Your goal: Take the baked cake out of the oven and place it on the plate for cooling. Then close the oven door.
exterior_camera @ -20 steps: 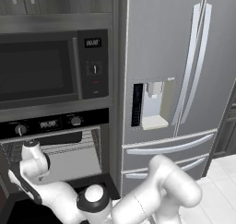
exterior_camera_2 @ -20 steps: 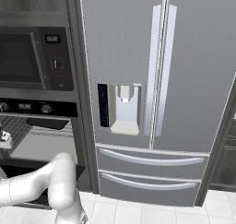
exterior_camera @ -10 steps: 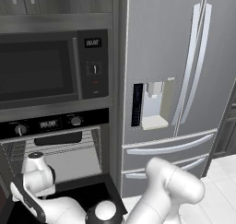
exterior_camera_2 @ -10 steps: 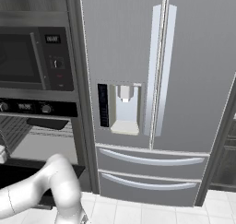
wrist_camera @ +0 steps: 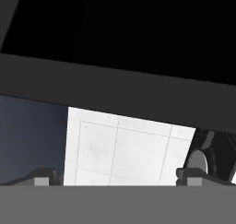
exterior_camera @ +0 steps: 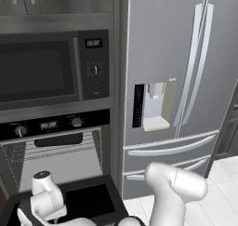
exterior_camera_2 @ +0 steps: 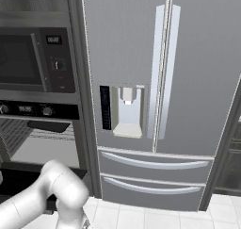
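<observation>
The oven (exterior_camera: 56, 150) stands open under the microwave, its wire racks showing. Its oven door (exterior_camera: 93, 197) lies dropped flat toward me, also seen at the left of the right base view as a dark slab (exterior_camera_2: 28, 178). My arm bends low in front of the door at the lower left of the left base view. In the hand view my gripper (wrist_camera: 117, 177) is open, its fingertips (wrist_camera: 44, 177) far apart with nothing between them. It looks past a dark edge of the door (wrist_camera: 115, 94) at the floor. The cake and the plate are out of view.
The microwave (exterior_camera: 42, 71) sits above the oven. A tall steel fridge (exterior_camera: 176, 81) with a dispenser and two drawers stands right beside it. White floor tiles (wrist_camera: 120, 154) lie below the hand and in front of the fridge (exterior_camera_2: 150, 214).
My wrist has sunk lower in front of the open oven door, and the hand has dropped out of the right base view. The gripper has stayed open.
</observation>
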